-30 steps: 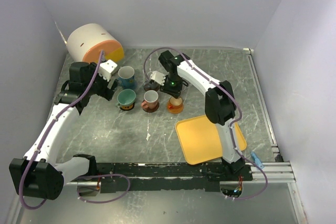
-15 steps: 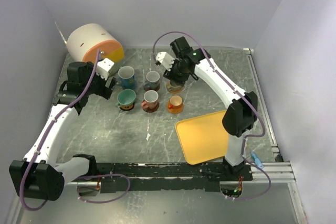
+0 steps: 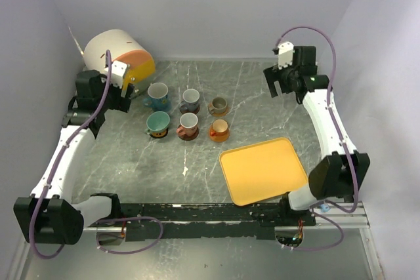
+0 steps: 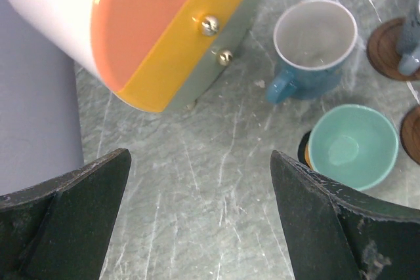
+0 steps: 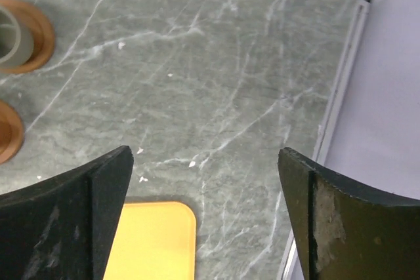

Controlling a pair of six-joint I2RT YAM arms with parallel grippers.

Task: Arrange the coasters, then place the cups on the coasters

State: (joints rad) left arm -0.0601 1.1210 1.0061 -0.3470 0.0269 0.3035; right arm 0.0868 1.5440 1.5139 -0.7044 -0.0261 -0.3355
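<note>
Six cups stand in two rows of three, each on a coaster. At the back are the blue cup (image 3: 157, 94), the grey cup (image 3: 190, 99) and the olive-brown cup (image 3: 218, 105). In front are the teal cup (image 3: 157, 122), the reddish cup (image 3: 188, 123) and the orange cup (image 3: 219, 129). My left gripper (image 3: 129, 90) hangs open left of the blue cup (image 4: 315, 44) and the teal cup (image 4: 353, 145). My right gripper (image 3: 279, 86) is open and empty, raised at the back right, far from the cups. The olive-brown cup's orange coaster (image 5: 29, 34) shows at the left edge of the right wrist view.
A big white-and-orange cylinder (image 3: 118, 54) lies at the back left, close to my left gripper. A yellow tray (image 3: 262, 170) sits at the front right, its corner (image 5: 154, 240) below my right gripper. A metal rail (image 3: 325, 119) runs along the table's right edge.
My right gripper has opened, left the olive-brown cup on its coaster and swung away to the back right. My left gripper has drawn back a little to the left.
</note>
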